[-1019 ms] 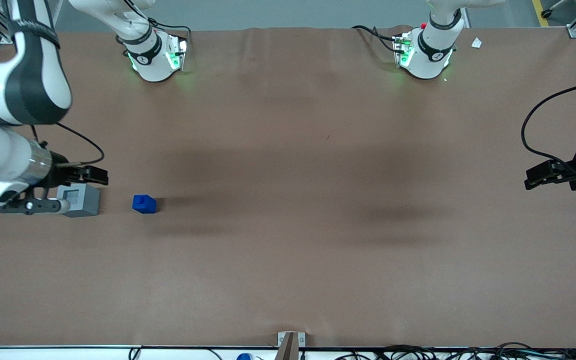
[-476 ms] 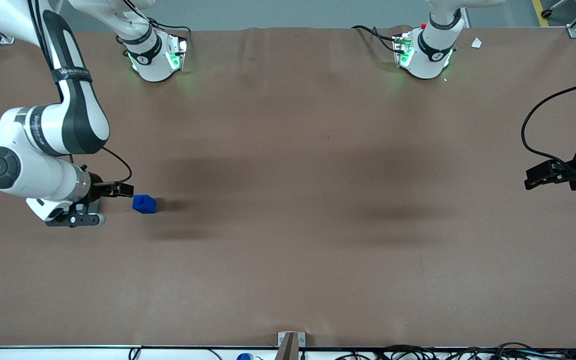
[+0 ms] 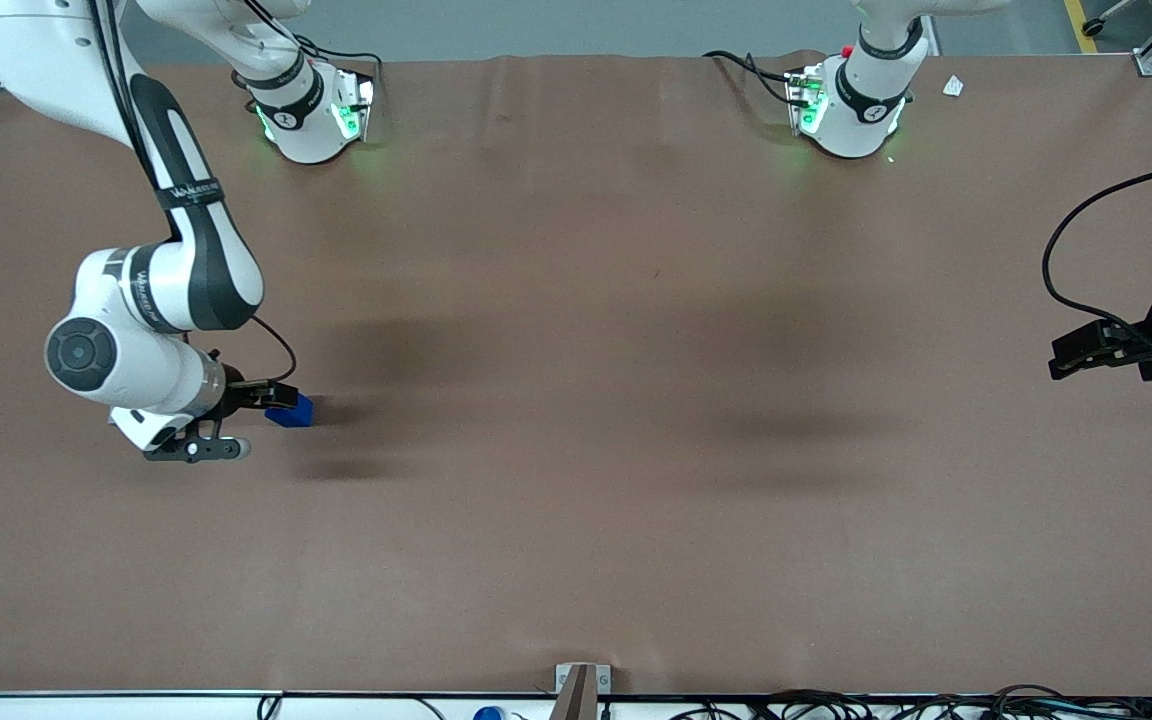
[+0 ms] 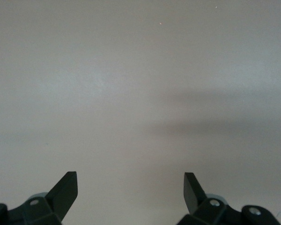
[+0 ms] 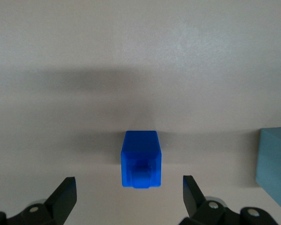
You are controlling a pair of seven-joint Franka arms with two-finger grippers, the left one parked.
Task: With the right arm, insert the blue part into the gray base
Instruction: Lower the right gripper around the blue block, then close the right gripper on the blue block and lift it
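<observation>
The blue part [image 5: 141, 159] sits upright on the brown tabletop [image 3: 576, 400], knob up, with the gray base [image 5: 275, 161] just beside it toward the working arm's end. The right arm's [image 3: 151, 330] pincer [image 5: 129, 197] hangs above the blue part with its fingers [image 5: 65, 192] spread wide, holding nothing. The block lies centred between them, apart from both, so the next move is probably a straight descent onto it.

Smooth plastic blue part [image 5: 141, 159], matt table [image 3: 576, 400]
</observation>
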